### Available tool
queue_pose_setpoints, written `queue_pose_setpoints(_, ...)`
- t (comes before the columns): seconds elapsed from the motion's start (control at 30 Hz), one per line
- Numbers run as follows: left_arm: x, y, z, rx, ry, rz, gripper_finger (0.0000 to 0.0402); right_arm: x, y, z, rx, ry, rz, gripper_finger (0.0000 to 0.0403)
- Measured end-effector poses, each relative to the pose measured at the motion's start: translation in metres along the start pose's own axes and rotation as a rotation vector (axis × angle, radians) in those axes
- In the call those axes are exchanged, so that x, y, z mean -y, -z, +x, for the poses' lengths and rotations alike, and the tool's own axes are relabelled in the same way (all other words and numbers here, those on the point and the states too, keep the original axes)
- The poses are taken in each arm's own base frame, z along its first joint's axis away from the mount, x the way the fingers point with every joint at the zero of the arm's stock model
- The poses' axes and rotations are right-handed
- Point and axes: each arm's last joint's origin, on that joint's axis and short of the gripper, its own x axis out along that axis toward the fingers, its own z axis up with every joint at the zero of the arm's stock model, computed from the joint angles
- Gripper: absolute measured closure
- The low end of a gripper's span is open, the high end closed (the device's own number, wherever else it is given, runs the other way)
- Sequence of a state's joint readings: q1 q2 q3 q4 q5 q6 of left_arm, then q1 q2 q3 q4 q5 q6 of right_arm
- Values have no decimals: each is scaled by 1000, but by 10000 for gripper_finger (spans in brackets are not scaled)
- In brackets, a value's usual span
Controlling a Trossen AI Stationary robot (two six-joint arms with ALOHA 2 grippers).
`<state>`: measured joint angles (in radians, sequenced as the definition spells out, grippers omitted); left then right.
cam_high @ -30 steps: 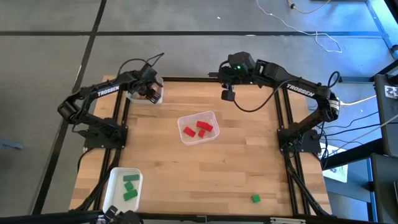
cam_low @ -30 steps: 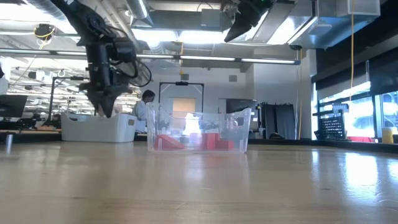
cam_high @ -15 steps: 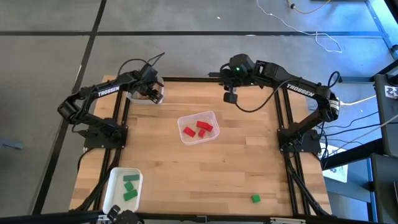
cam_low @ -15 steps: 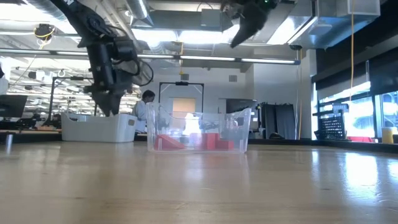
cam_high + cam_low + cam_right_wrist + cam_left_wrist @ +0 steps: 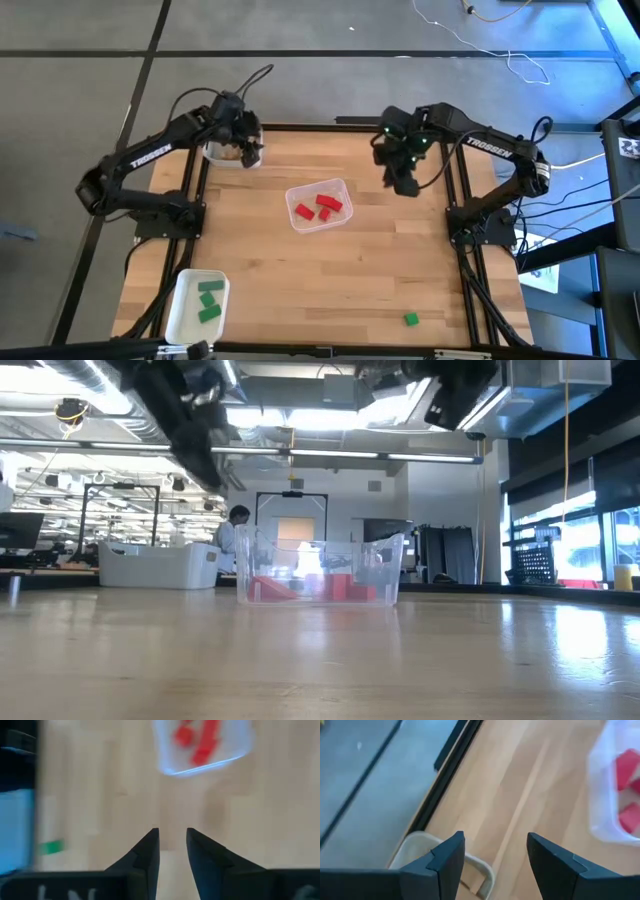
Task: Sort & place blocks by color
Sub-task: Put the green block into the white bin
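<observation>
Lone green block (image 5: 411,319) sits near table's front edge, well apart from right gripper (image 5: 404,183), whose empty fingers are narrowly parted & should be widened, then lowered straight over it.

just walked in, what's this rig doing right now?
Colour sorting of small blocks into trays. The red blocks sit in the clear tray mid-table, the green blocks in the white tray at the near-left corner. One green block lies loose on the table. The left gripper hangs open and empty over the far-left tray. The right gripper is raised beside the clear tray, nothing between its fingers.
</observation>
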<state>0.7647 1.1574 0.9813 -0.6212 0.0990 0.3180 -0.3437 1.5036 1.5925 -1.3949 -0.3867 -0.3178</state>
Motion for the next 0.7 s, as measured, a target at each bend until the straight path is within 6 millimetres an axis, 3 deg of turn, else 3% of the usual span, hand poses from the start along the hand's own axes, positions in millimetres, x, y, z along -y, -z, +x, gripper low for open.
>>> queue_pose_setpoints(0.23,23,-1,-35,87,43,78,198,-34,-2,17,-64,-184,77,305)
queue_pose_setpoints(0.47,42,11,-66,102,102,135,199,-51,-4,51,-99,-152,216,305)
queue_pose_setpoints(0.7,55,19,-90,166,144,178,199,-65,12,90,-225,-187,354,304)
